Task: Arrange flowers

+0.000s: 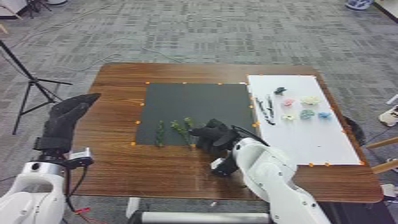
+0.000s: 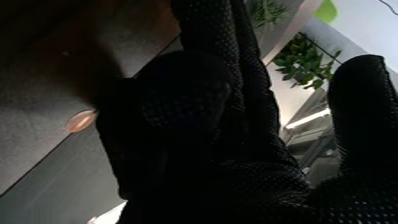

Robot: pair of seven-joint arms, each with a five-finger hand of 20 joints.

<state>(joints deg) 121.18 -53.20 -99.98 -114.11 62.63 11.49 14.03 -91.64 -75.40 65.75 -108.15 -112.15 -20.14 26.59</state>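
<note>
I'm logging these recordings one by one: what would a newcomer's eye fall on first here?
Probably the black-gloved right hand, at the near right corner of the black sheet, beside the green stems. Next, I'd guess, the small pastel flowers on the white sheet to the right, then the left hand by the table's left edge.

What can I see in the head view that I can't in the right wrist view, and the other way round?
Head view: the left hand, green stems on the dark mat, small flowers on the white board, and a tripod.

Right wrist view: broad green leaves and a bright strip between the fingers.

Both: the right hand in its black glove, and orange marking.
</note>
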